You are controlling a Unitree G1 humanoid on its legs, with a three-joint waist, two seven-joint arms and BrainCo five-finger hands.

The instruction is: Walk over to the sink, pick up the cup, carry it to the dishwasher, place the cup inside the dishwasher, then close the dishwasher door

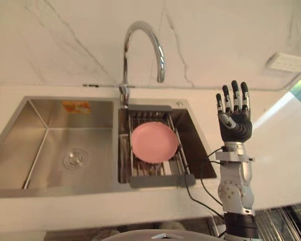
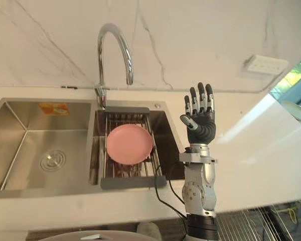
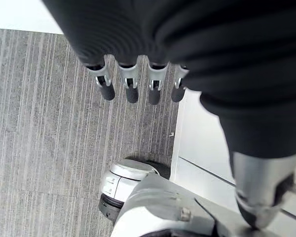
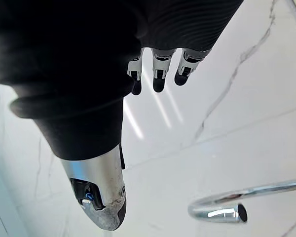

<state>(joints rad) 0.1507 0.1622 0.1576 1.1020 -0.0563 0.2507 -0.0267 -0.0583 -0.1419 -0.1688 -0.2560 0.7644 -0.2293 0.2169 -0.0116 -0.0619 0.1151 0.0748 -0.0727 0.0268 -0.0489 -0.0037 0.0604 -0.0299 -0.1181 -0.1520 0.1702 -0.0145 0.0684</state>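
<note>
Pink plate lies in a wire rack below the tap — rightward, perhaps a wall socket

sink: left basin ran off left edge | rack: middle lay hidden under pink plate | faucet: ran off right edge

Round pink plate, brushed silver steel sink, chrome curved faucet; white marble wall veined with thin grey lines; floor in fine grey stripes.
</note>
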